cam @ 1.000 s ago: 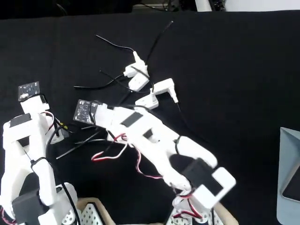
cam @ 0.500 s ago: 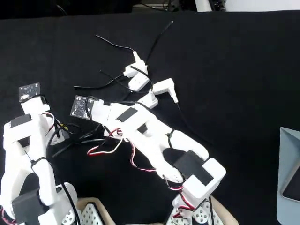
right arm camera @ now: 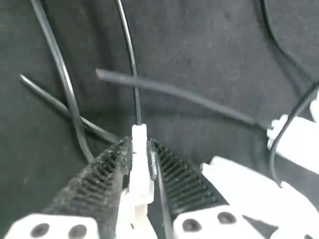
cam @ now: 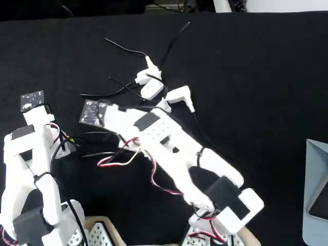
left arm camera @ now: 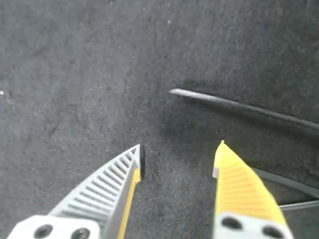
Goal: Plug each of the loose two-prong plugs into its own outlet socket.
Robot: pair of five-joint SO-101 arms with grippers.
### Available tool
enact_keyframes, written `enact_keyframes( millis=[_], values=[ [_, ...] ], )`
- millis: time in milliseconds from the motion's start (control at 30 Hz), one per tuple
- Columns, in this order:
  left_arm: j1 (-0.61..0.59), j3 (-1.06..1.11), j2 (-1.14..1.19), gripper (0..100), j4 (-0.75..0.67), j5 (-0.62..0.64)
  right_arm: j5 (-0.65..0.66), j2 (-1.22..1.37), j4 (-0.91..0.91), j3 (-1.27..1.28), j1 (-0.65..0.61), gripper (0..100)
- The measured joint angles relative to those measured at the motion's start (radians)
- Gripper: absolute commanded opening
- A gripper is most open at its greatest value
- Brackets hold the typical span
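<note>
Right hand [right arm camera: 141,145] clamped on small white plastic two-prong plug [right arm camera: 140,172]: probably light, rigid body, limp thin black cord [right arm camera: 133,89]; best held by the body. Left hand [left arm camera: 178,152] apart, empty.

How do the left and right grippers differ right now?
The left gripper is open with nothing in it; the right gripper is shut on a white plug that trails a thin black cord. The left gripper is grey on one side and yellow on the other; the right gripper is black. Both sit low over the black cloth, near loose black wires.
</note>
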Motion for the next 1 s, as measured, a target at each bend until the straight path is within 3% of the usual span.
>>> enact_keyframes(
  millis=[267,433,600,867,1000],
  values=[
    [0.0,0.0,0.0,24,0.0,0.0,0.0,0.123,0.02,-0.043,0.038,1.8],
    [0.0,0.0,0.0,24,0.0,0.0,-0.002,0.255,0.195,-0.222,0.038,10.6],
    [0.0,0.0,0.0,24,0.0,0.0,-0.017,0.368,0.4,-0.4,0.04,10.6],
    [0.0,0.0,0.0,24,0.0,0.0,-0.018,0.46,0.582,-0.583,0.04,10.2],
    [0.0,0.0,0.0,24,0.0,0.0,-0.018,0.508,0.628,-0.647,0.04,3.4]
  ],
)
